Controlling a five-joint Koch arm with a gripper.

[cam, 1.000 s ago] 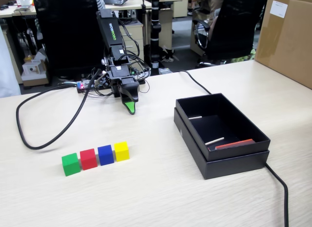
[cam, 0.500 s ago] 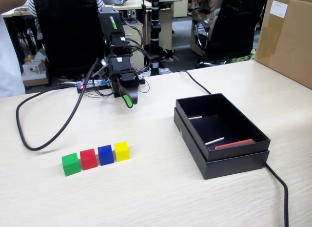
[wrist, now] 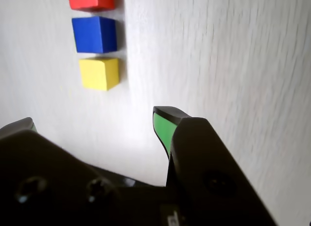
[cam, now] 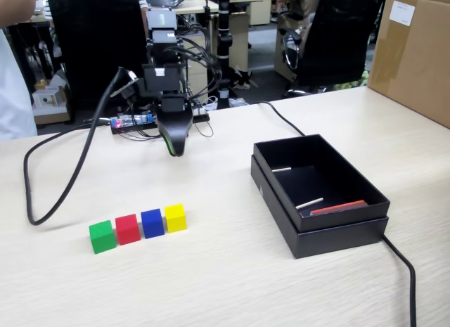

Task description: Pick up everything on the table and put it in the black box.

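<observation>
Four small cubes lie in a row on the light wooden table: green (cam: 103,236), red (cam: 127,228), blue (cam: 152,223) and yellow (cam: 176,218). The black box (cam: 330,221) stands open to the right in the fixed view, with two white sticks and a red flat piece (cam: 337,207) inside. My gripper (cam: 174,148) hangs above the table behind the cubes, pointing down. In the wrist view my gripper (wrist: 95,118) is open and empty, its green-padded jaws well apart. The yellow cube (wrist: 99,74), blue cube (wrist: 95,34) and red cube (wrist: 91,0) lie ahead of it; the green cube is out of that view.
A thick black cable (cam: 67,186) loops across the table's left side. Another cable (cam: 401,260) runs behind and past the box to the front right. A cardboard box (cam: 415,53) stands at the far right. A small circuit board (cam: 133,121) sits at the arm's base.
</observation>
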